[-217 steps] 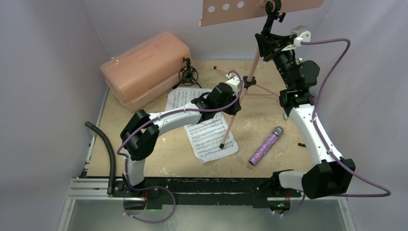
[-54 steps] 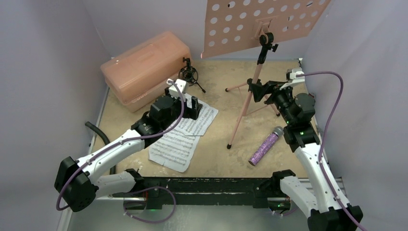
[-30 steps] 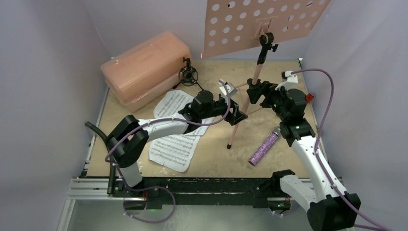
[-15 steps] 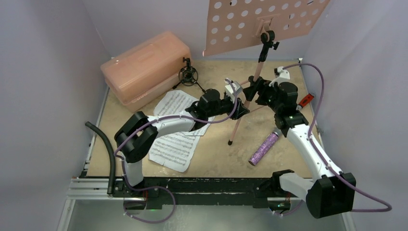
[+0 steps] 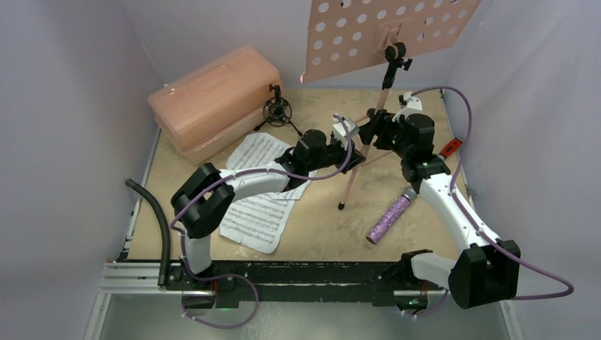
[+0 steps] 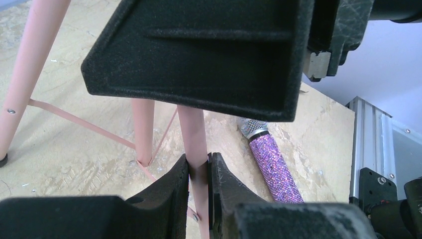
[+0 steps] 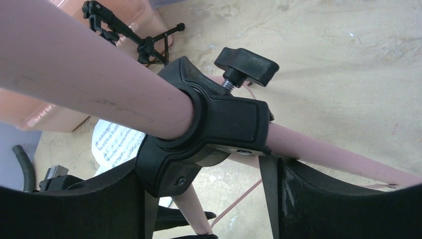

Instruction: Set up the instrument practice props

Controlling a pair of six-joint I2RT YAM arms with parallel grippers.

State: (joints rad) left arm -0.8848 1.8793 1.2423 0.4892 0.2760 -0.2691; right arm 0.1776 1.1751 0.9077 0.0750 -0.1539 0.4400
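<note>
The pink music stand [image 5: 390, 32] is upright at the back, its perforated desk high up. My left gripper [image 5: 352, 157] is shut on its thin front leg [image 6: 198, 149], a pad on each side. My right gripper [image 5: 375, 132] sits wide around the black tripod hub [image 7: 209, 124], and both fingers meet its sides. Two white sheet-music pages [image 5: 264, 195] lie flat under the left arm. The glittery purple microphone [image 5: 390, 216] lies to the right of the front leg, also in the left wrist view [image 6: 272, 167]. The black mini tripod [image 5: 278, 111] stands by the case.
A big pink plastic case [image 5: 212, 95] fills the back left. A black hose [image 5: 159, 219] curves along the left edge. A red-handled tool [image 5: 451, 147] lies by the right wall. The walls stand close on three sides.
My left gripper has reached the front leg and closed on it. The right gripper tightened on the hub and shifted slightly back, and the stand's front foot moved back with it.
</note>
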